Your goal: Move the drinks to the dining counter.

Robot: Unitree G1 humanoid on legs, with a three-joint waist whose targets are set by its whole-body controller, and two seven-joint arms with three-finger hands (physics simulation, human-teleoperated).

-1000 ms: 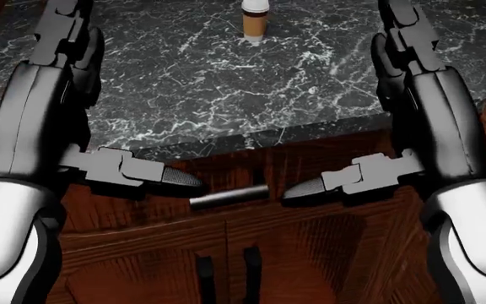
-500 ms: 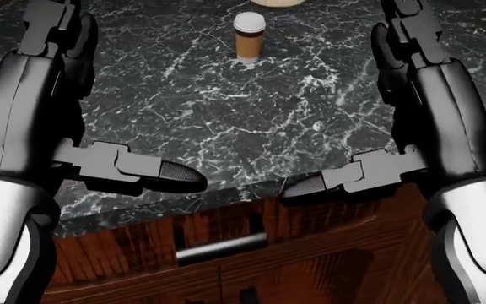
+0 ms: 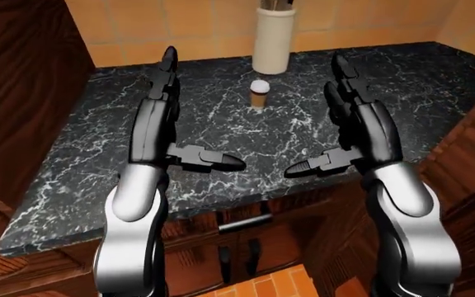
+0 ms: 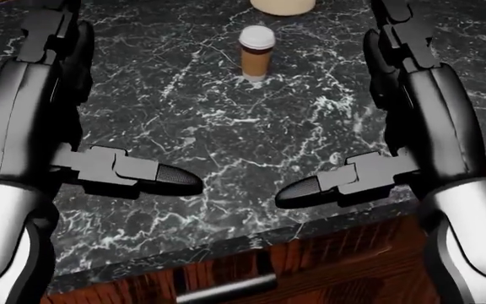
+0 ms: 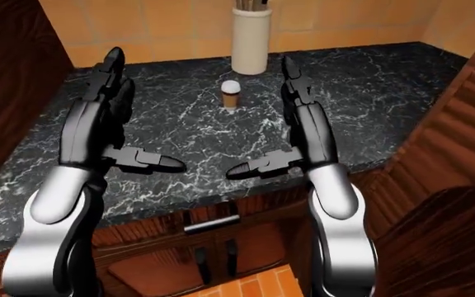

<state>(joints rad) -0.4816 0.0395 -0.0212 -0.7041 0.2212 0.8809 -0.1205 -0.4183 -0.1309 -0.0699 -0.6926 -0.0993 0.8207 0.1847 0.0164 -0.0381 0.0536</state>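
Observation:
A brown paper coffee cup (image 4: 256, 54) with a white lid stands upright on the black marble counter (image 3: 221, 127), near the top middle of the head view. Both of my hands hover over the counter, nearer to me than the cup. My left hand (image 3: 194, 114) is open, its fingers pointing toward the wall and its thumb turned inward. My right hand (image 3: 316, 117) mirrors it, open and empty. The cup stands between the lines of the two hands and beyond them, touched by neither.
A tall cream utensil jar (image 3: 271, 40) stands just behind the cup against the tan tiled wall (image 3: 179, 25). A dark wooden cabinet (image 3: 15, 80) rises at the left, and wood panelling (image 3: 468, 148) closes the right. A drawer handle (image 3: 244, 223) shows under the counter edge.
The camera has moved toward the counter: the counter edge and the drawer handle slid down the head view and the cup came lower. Both hands keep their open pose.

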